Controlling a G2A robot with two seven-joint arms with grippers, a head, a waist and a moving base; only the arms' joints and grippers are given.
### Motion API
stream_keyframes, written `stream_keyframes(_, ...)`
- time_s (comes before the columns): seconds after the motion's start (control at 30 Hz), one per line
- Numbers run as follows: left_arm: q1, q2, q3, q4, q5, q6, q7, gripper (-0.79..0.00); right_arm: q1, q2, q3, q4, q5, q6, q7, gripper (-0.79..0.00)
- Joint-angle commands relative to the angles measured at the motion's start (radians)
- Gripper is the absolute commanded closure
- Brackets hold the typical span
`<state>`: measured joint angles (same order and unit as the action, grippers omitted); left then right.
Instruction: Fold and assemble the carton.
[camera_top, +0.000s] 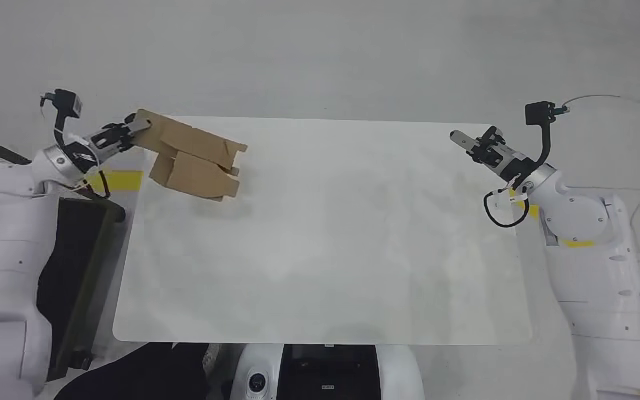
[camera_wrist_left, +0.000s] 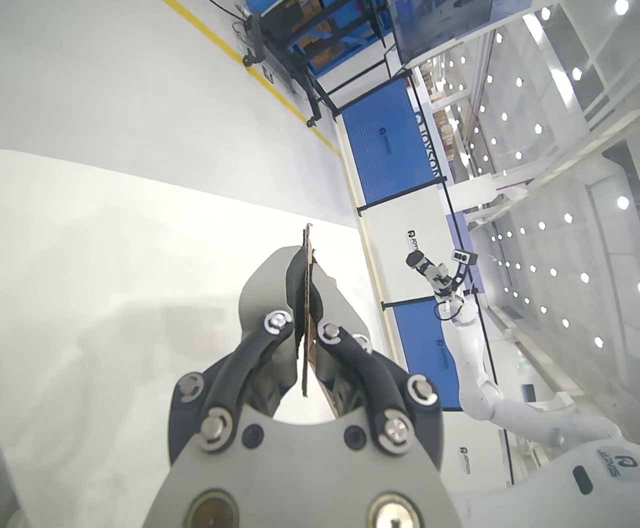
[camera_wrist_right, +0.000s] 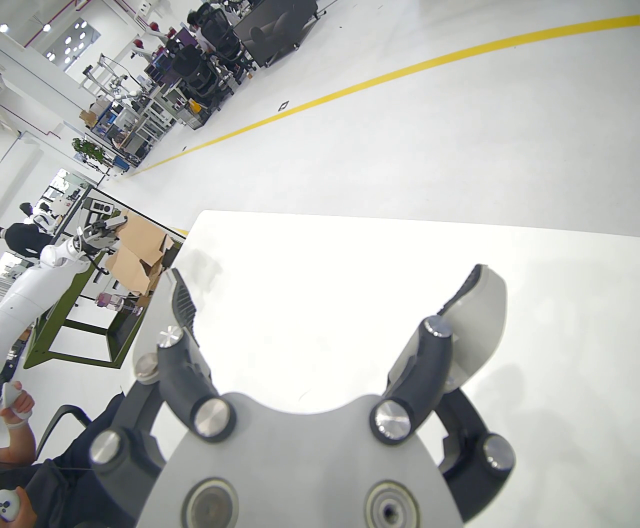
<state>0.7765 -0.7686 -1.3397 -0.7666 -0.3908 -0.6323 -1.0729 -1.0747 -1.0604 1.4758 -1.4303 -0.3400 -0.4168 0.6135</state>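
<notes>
A flat brown carton (camera_top: 195, 158) hangs over the table's far left corner, its flaps loose. My left gripper (camera_top: 133, 128) is shut on the carton's left edge; in the left wrist view the cardboard (camera_wrist_left: 306, 300) shows edge-on, pinched between the pads of that gripper (camera_wrist_left: 305, 280). My right gripper (camera_top: 468, 141) stands open over the far right corner with nothing between its fingers (camera_wrist_right: 480, 290). From the right wrist view the carton (camera_wrist_right: 137, 255) appears far off, held by the other arm.
The white table (camera_top: 330, 270) spreads between both arms. A dark green frame (camera_top: 75, 280) stands beside its left edge. Yellow tape marks (camera_top: 125, 180) lie at the left and right sides.
</notes>
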Motion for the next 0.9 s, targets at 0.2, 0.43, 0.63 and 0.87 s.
stream_keyframes(0.2,0.007,-0.029,0.064,-0.128,-0.047,0.074,0.007,0.0,0.0,0.0,0.0,0.0,0.0,0.0,0.0,-0.785)
stream_keyframes(0.43,0.024,-0.062,0.155,-0.231,-0.048,0.123,0.031,0.0,0.0,0.0,0.0,0.0,0.0,0.0,0.0,-0.785)
stream_keyframes(0.63,0.036,-0.084,0.22,-0.321,-0.016,0.136,0.037,0.0,0.0,0.0,0.0,0.0,0.0,0.0,0.0,-0.785)
stream_keyframes(0.87,0.046,-0.103,0.271,-0.412,0.024,0.153,0.052,0.0,0.0,0.0,0.0,0.0,0.0,0.0,0.0,-0.785)
